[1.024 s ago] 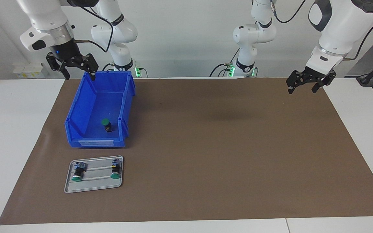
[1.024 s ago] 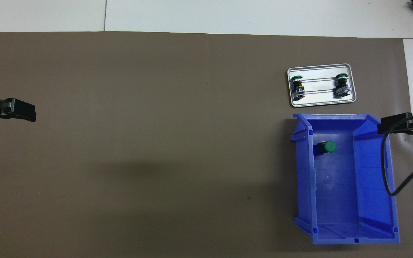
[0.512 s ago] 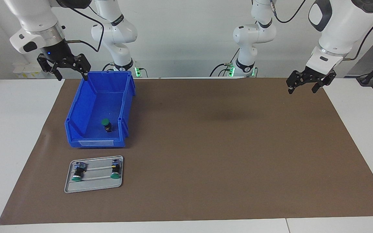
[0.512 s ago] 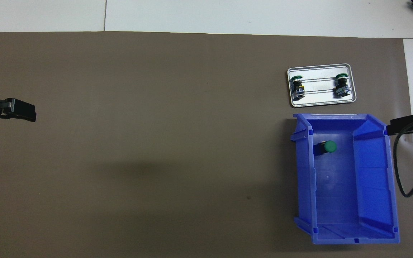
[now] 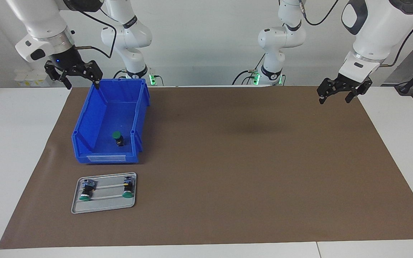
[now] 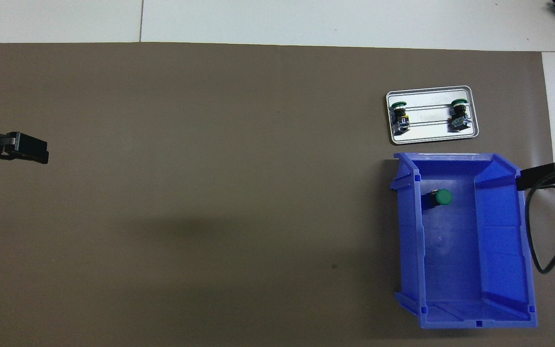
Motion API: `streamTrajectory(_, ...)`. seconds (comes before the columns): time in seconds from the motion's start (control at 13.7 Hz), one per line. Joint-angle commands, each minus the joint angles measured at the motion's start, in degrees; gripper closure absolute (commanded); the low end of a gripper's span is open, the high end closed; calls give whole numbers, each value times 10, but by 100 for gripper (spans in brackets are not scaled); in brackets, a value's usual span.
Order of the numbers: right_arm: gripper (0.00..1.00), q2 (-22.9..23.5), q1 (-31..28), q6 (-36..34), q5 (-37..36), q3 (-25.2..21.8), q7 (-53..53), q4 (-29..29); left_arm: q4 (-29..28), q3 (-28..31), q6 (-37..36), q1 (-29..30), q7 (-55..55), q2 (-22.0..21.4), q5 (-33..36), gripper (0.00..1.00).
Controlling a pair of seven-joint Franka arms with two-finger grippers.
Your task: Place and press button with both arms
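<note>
A green-capped button (image 5: 117, 136) (image 6: 442, 197) stands on the floor of a blue bin (image 5: 84, 132) (image 6: 504, 250), close to the bin's low front wall. My right gripper (image 5: 82, 84) (image 6: 523, 181) hangs open and empty above the bin's rim, at the corner toward the right arm's end of the table. My left gripper (image 5: 335, 99) (image 6: 41, 151) waits open and empty, raised over the mat's edge at the left arm's end.
A small metal tray (image 5: 104, 206) (image 6: 431, 137) lies just farther from the robots than the bin, with two more green buttons (image 5: 84, 195) (image 5: 127, 193) lying on it. A brown mat (image 5: 246, 161) covers the table.
The right gripper drew back from over the bin's corner toward the table's end, then edged back a little. The left arm and the buttons have not moved.
</note>
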Motion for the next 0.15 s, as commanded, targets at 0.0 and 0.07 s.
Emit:
streamTrajectory(0.0, 0, -14, -2, 12, -17, 2, -33, -16, -11, -2, -4, 5, 4, -12, -6, 0)
streamTrajectory(0.07, 0, -15, -2, 12, -16, 2, -25, -17, -11, -2, -4, 5, 4, -12, -6, 0)
